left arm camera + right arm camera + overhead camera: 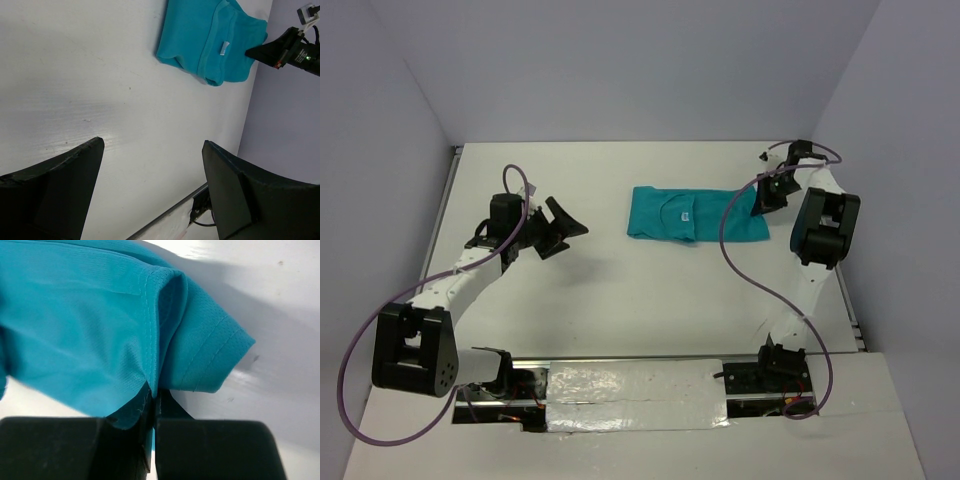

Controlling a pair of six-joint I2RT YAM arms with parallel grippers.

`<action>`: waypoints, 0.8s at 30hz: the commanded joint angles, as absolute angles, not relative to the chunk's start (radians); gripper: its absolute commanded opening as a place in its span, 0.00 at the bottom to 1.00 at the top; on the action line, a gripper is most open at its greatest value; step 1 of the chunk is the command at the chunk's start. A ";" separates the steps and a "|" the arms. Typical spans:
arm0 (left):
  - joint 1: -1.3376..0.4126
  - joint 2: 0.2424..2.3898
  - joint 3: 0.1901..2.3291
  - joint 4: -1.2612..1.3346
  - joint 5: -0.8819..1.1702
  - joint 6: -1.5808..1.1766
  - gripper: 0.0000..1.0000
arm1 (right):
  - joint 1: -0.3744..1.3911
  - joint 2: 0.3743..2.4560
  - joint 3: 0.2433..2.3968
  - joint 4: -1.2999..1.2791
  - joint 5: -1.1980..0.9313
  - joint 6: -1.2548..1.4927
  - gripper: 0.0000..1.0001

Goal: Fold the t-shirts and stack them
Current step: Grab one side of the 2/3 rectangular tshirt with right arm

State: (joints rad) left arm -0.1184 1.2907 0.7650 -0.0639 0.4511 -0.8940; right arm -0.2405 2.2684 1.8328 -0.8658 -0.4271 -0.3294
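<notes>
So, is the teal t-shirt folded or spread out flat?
Folded. The t-shirt lies as a compact rectangle with overlapping layers; the right gripper is shut on its hemmed edge.

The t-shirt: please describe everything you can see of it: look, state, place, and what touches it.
The t-shirt is plain teal, of soft, finely meshed cloth with stitched hems. It lies folded into a flat, wide rectangle on the white table, toward the far right side. A small white tag shows near its middle. The right gripper is shut on the cloth at the right edge. Nothing else touches it.
</notes>
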 commanded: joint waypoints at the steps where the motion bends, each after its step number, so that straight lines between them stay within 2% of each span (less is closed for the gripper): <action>1: -0.112 1.259 0.761 -0.041 0.475 -0.894 0.93 | -0.236 2.108 1.813 -0.795 -0.514 -0.318 0.00; 9: -0.112 1.292 0.767 -0.021 0.488 -0.893 0.93 | -0.201 2.031 1.927 -0.876 -0.612 -0.310 0.00; 24: -0.112 1.261 0.756 -0.046 0.482 -0.888 0.93 | 0.143 2.046 1.953 -0.865 -0.609 -0.192 0.00</action>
State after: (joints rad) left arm -0.1184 1.2907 0.7650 -0.0597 0.4683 -0.8936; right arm 0.1074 2.0533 1.9186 -0.8700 -0.5991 -0.2382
